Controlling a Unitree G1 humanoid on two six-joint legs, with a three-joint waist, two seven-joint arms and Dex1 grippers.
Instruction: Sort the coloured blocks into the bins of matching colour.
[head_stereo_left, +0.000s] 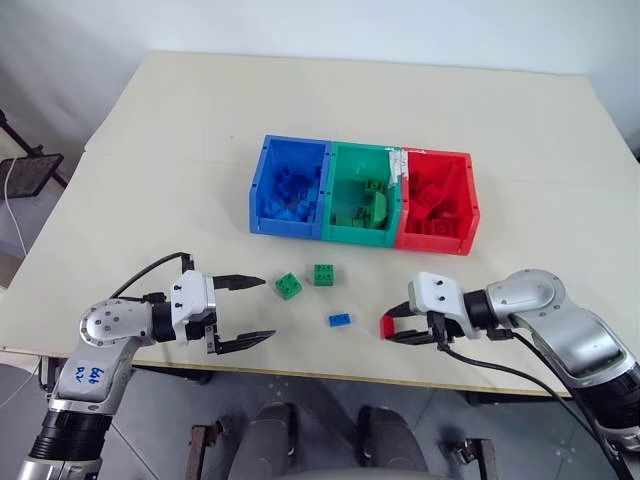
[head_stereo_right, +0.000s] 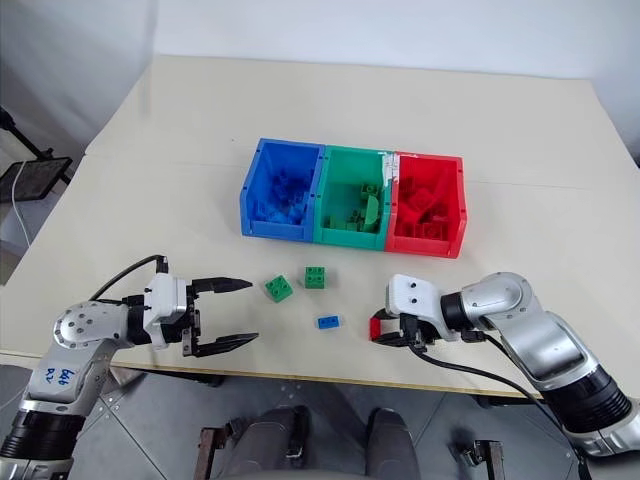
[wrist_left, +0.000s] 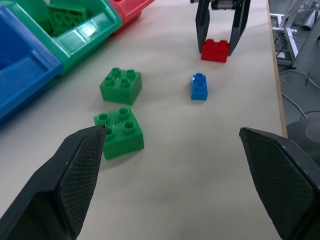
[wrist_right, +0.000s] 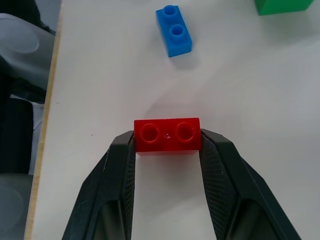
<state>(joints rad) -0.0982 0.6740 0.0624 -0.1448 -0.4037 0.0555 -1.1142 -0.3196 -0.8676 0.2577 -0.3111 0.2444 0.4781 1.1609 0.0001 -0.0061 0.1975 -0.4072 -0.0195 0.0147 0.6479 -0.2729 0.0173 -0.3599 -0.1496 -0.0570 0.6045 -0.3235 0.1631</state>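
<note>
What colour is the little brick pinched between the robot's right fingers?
Red. The red brick in the right gripper shows best in the right wrist view.

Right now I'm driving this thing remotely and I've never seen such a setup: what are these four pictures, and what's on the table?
The two wide pictures come from the robot's head, looking down over its two arms. The other two are cameras on each wrist, looking along that arm's claw.

On the table sit three joined bins: blue bin, green bin, red bin, each already holding bricks. Loose in front of them lie two green blocks and a small blue block.

The right claw is shut on a narrow red block, which seems to be at the table surface. The left claw hangs open, holding nothing, beside the green blocks.
</note>
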